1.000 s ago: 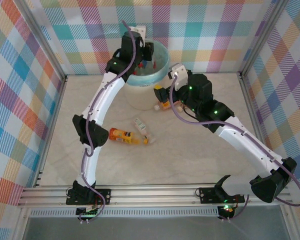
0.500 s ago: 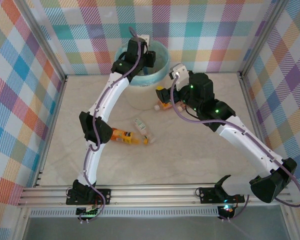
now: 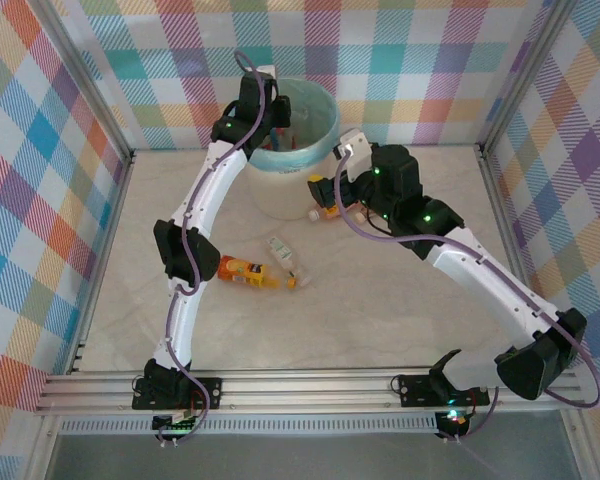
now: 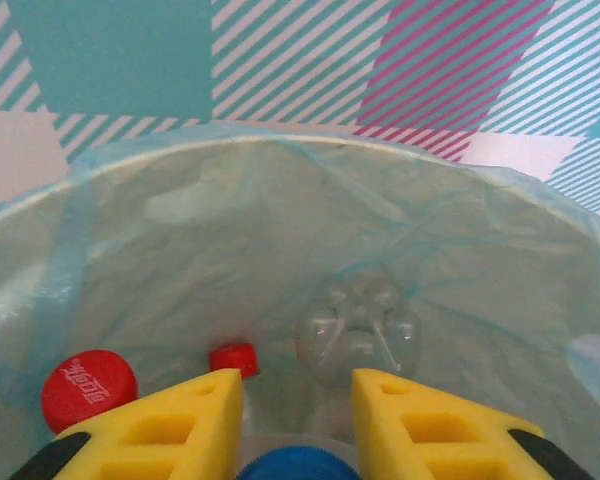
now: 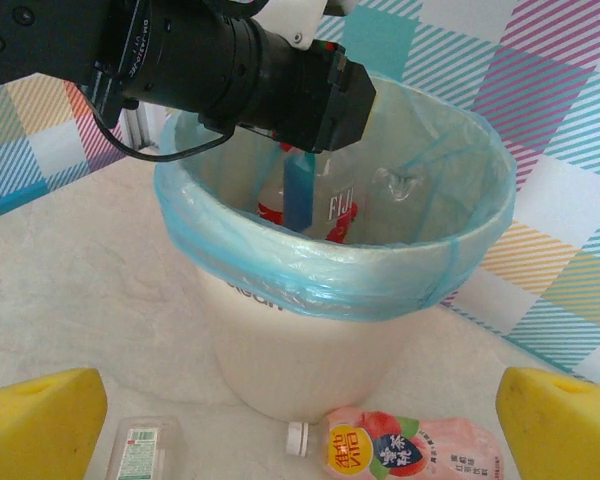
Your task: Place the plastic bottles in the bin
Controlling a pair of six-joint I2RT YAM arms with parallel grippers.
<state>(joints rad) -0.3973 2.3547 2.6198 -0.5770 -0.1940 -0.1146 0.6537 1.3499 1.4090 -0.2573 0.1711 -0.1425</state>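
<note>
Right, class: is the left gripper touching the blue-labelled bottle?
Touching. The left wrist view shows the left gripper shut on the bottle at its blue cap; the right wrist view shows it hanging into the bin.

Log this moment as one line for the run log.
left gripper: shut on blue-labelled bottle over bin | right gripper: open, near pink bottle | orange-yellow bottle: on table

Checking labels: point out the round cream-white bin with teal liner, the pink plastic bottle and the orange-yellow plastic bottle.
round cream-white bin with teal liner (image 5: 280,360): right wrist view, front wall.
pink plastic bottle (image 5: 405,447): right wrist view, mid-body.
orange-yellow plastic bottle (image 3: 245,271): top external view, mid-body.
</note>
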